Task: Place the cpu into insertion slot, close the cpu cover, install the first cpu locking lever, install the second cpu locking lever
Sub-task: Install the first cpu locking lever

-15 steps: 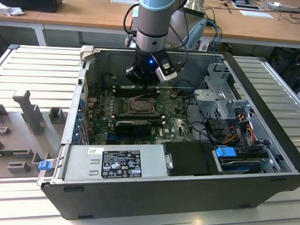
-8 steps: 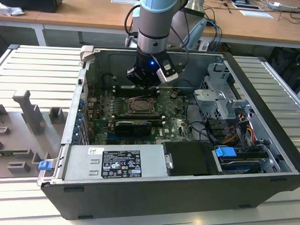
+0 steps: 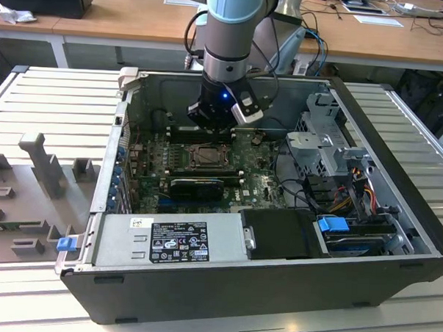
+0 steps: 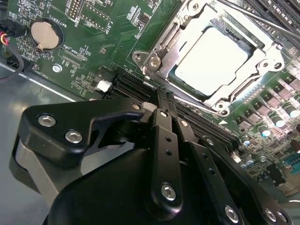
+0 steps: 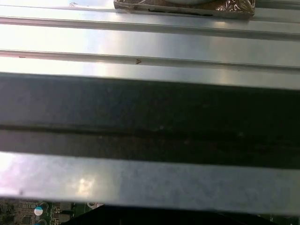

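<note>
Looking into the open computer case from the exterior view, you see the arm reaching down over the green motherboard, with the gripper hanging just above the board's far edge, close behind the insertion slot. You cannot tell from that view how its fingers stand, but in the second wrist view the gripper has its two black fingers drawn together to a narrow tip with nothing between them.

The slot sits near the middle of the motherboard. In the second wrist view you find the cpu lying flat inside the insertion slot, its pale top showing through the square window of the cpu cover, which lies down over it. A thin metal lever runs along one side of the socket.

A round coin battery sits on the board well apart from the socket. The long black memory slots lie under the fingertips, beside the socket.
</note>
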`<action>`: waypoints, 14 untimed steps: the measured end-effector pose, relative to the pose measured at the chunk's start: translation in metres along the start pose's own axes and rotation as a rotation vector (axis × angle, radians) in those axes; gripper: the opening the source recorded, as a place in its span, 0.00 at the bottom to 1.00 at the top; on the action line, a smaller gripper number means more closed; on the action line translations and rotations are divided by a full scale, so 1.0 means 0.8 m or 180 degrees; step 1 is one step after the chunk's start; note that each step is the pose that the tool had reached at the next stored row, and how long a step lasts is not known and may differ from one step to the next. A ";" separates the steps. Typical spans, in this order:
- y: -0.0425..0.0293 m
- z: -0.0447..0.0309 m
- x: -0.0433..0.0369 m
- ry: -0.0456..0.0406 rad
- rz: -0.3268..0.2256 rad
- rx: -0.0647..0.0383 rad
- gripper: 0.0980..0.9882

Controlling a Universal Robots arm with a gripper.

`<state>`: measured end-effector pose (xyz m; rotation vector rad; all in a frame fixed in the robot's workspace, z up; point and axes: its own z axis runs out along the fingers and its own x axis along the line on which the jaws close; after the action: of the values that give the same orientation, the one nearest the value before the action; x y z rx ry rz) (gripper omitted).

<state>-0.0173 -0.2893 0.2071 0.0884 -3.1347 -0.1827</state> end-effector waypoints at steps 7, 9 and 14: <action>-0.0006 0.0047 0.000 0.0001 0.0000 0.0014 0.01; -0.0006 0.0050 0.000 0.0001 0.0000 0.0020 0.01; -0.0001 0.0013 0.000 0.0001 0.0000 0.0023 0.01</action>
<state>-0.0170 -0.2892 0.2060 0.0887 -3.1352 -0.1713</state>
